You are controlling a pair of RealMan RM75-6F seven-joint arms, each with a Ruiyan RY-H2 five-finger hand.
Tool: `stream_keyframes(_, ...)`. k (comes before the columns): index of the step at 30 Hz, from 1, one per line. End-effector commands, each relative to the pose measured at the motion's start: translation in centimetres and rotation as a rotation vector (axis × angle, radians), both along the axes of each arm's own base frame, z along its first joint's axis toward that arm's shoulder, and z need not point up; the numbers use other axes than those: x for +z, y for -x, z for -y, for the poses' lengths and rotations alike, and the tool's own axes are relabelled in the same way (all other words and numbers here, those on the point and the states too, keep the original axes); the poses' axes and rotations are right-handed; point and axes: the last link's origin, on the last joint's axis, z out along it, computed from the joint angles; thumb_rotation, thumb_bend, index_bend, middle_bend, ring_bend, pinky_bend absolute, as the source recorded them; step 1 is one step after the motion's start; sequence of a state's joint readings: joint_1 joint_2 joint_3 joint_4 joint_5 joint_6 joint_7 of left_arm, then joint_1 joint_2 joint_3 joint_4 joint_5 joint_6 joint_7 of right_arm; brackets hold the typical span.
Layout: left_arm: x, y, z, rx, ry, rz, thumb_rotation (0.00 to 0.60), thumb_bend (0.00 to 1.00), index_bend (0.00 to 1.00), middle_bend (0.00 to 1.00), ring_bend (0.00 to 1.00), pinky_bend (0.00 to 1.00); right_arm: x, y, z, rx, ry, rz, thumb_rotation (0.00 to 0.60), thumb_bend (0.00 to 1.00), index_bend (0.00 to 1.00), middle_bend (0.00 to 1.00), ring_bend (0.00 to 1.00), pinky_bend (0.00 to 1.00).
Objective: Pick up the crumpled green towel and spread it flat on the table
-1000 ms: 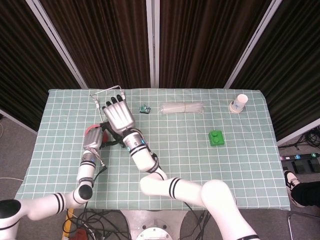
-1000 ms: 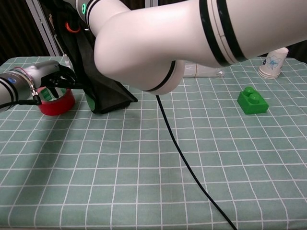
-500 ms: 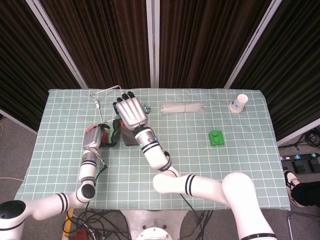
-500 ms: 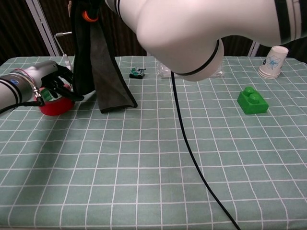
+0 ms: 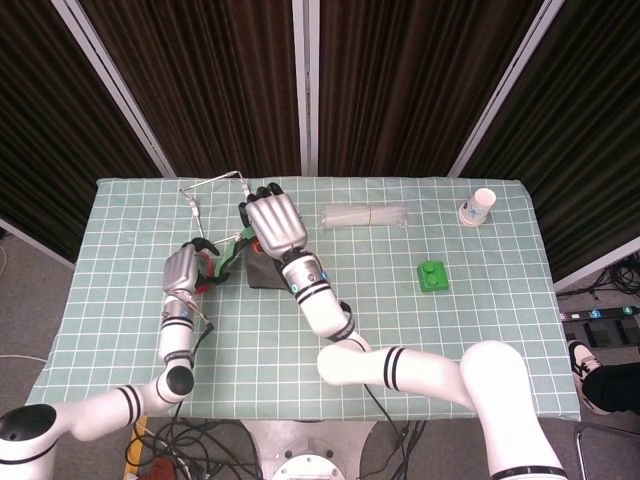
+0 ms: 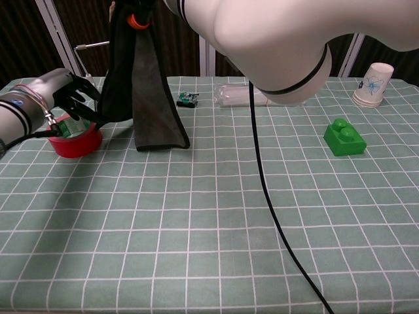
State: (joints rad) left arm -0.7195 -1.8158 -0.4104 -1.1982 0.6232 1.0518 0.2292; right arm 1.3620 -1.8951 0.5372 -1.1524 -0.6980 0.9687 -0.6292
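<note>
The dark green towel hangs in a long drape from my right hand, which grips its top; in the chest view that hand is cut off by the upper edge. The towel's bottom hem touches the checked tablecloth. My left hand sits just left of the drape, over a red tape roll, and its dark fingertips pinch the towel's left edge, pulling it sideways. From the head view, the towel shows as a dark patch between my left hand and the right one.
A green block and a paper cup stand at the right. A clear plastic bundle and a small green-black part lie behind the towel. A black cable crosses the table's middle. A white wire frame stands at back left.
My right hand has carried the towel higher and a little rightward, and it still hangs long. My left hand is still over the red roll by the towel's edge.
</note>
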Motion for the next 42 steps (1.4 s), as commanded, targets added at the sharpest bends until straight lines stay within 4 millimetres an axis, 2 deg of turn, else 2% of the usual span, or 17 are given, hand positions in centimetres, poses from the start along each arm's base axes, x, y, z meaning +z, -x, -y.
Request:
stream_keyframes(1, -0.1, 0.0, 0.0, -0.003, -0.003, -0.004, 0.596, 0.17, 0.46, 0.28, 0.20, 0.38, 0.1, -0.1, 0.0, -0.004, -0.006, 0.007, 0.600, 0.53, 0.79, 0.41, 0.26, 0.21)
stream_keyframes(14, 0.7, -0.1, -0.4, -0.030, -0.042, 0.001, 0.600, 0.37, 0.61, 0.33, 0.22, 0.38, 1.0, 0.4, 0.3, -0.026, -0.005, 0.033, 0.600, 0.53, 0.79, 0.41, 0.26, 0.21)
stream_keyframes(21, 2.4, -0.4, -0.4, -0.123, -0.081, -0.027, 0.600, 0.48, 0.70, 0.39, 0.23, 0.38, 3.5, 2.2, 0.3, -0.047, -0.007, 0.094, 0.600, 0.53, 0.79, 0.41, 0.26, 0.21)
stream_keyframes(29, 5.8, -1.7, -0.1, -0.265, -0.134, -0.041, 0.600, 0.49, 0.72, 0.40, 0.23, 0.38, 7.7, 6.6, -0.3, -0.101, -0.028, 0.213, 0.600, 0.53, 0.79, 0.41, 0.26, 0.21)
stream_keyframes(33, 7.1, -2.5, -0.6, -0.307, -0.145, -0.060, 0.600, 0.49, 0.72, 0.40, 0.23, 0.38, 8.7, 8.2, 0.1, -0.129, -0.040, 0.241, 0.600, 0.53, 0.79, 0.41, 0.26, 0.21)
stream_keyframes(37, 8.1, -2.9, -1.8, -0.307, -0.172, -0.074, 0.600, 0.49, 0.72, 0.40, 0.23, 0.38, 8.9, 8.4, 1.0, -0.153, -0.059, 0.278, 0.600, 0.53, 0.80, 0.41, 0.26, 0.21)
stream_keyframes(42, 9.9, -2.8, -4.3, -0.282, -0.243, -0.086, 0.600, 0.49, 0.72, 0.40, 0.23, 0.38, 8.7, 7.3, 2.2, -0.146, -0.061, 0.348, 0.600, 0.53, 0.80, 0.42, 0.27, 0.20)
